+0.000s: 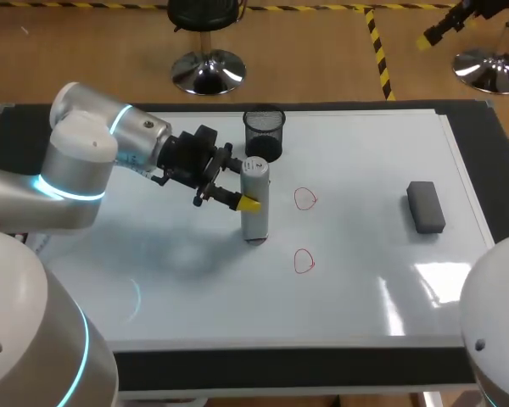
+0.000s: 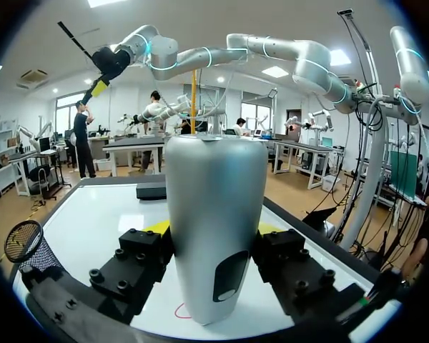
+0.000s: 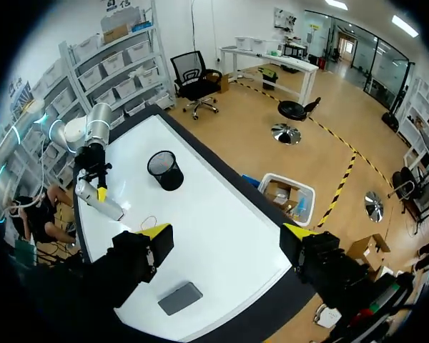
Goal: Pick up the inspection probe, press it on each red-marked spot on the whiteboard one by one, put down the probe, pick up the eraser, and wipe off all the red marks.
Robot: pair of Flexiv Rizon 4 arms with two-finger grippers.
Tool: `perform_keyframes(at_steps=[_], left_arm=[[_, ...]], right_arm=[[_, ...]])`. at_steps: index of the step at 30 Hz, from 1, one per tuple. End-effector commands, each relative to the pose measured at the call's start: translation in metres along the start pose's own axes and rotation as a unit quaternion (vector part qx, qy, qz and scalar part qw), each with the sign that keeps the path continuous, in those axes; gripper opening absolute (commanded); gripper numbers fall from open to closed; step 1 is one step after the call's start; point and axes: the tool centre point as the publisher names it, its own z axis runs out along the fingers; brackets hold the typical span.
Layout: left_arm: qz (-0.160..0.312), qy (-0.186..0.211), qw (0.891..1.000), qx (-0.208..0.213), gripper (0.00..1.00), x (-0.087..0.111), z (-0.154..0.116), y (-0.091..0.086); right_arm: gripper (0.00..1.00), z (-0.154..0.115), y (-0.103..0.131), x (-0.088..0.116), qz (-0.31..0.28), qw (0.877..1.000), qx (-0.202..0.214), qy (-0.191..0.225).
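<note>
Two red marks (image 1: 305, 199), both small drawn loops, lie one behind the other on the whiteboard (image 1: 365, 161), a little right of its middle. One probe (image 1: 254, 208), one eraser (image 1: 425, 206) and one black mesh cup (image 1: 264, 133) are the only other things on it.

My left pincer (image 1: 251, 200) is clamped on the probe, with a yellow-tipped finger on either side of its silver body about halfway up. From the left wrist I see the fingers (image 2: 157, 229) pressed against its flanks. The probe stands upright, its long axis vertical, with a dark oval slot low on its side. It is just left of the two marks and on neither one. I cannot tell whether its lower end touches the board. The mesh cup stands just behind it, near the board's far edge.

The eraser, a dark grey block, lies flat toward the right side of the board, well apart from the marks. Its long axis runs from the far edge toward me.

My right pincer (image 3: 227, 232) hangs high over the worktop (image 1: 483, 153), fingers wide apart with nothing between them.

The board is white and glossy, with patches of glare near its front right corner. It covers almost all of the dark worktop.
</note>
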Motion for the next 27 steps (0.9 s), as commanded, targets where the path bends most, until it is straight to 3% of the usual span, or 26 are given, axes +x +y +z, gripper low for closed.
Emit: perform_keyframes(at_steps=[1,17,27], left_arm=[[0.0,-0.001,1.0,0.0,0.0,0.001,0.003,0.009],[0.0,-0.001,1.0,0.0,0.0,0.001,0.003,0.009],[0.0,-0.001,1.0,0.0,0.0,0.001,0.003,0.009]], right_arm=[[1.0,-0.011,-0.021,0.018,0.019,1.0,-0.012,-0.022],[1.0,-0.022,-0.06,0.056,0.098,0.99,0.067,-0.075],[1.0,-0.036,-0.075,0.076,0.132,0.984,0.079,-0.095]])
